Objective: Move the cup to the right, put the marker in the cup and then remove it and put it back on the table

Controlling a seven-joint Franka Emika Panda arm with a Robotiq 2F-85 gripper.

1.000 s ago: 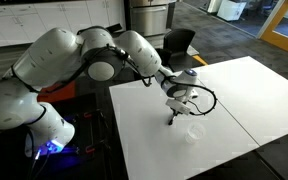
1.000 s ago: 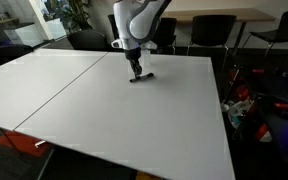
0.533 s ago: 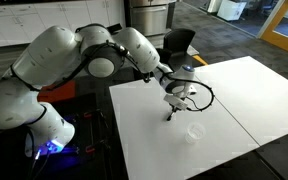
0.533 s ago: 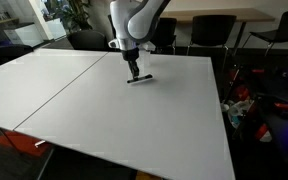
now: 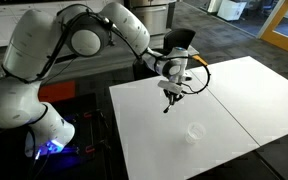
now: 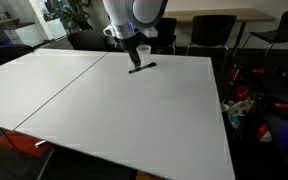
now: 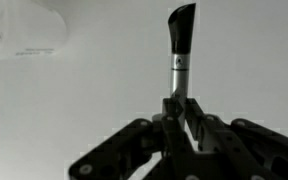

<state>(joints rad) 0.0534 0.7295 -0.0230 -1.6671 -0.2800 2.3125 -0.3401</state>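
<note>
The single claw was clamped on the one marker. In the wrist view its two dark fingers pressed against the lower part of the marker's barrel. The black cap end stuck out past the fingertips, over white surface. In an exterior view the claw hung below the arm's wrist, pointing down, with the marker slanting down from it. The marker's lower tip was held clearly above the desk. In an exterior view the claw appeared with the marker as a short dark bar lying almost level.

There was one cup, clear and faint against the white. It stood upright on the desk near the claw but apart from it, with nothing visible inside. In the wrist view the cup sat in the upper left corner, well clear of the marker. In an exterior view the cup showed just behind the claw.

One white Franka arm reached in over the desk's near edge, and a blue light glowed at its base.

The desk was a single white top divided by one thin dark seam into two panels. It carried only the cup. Around it were black office chairs, a wooden table behind them, a leafy plant and dark flooring.
</note>
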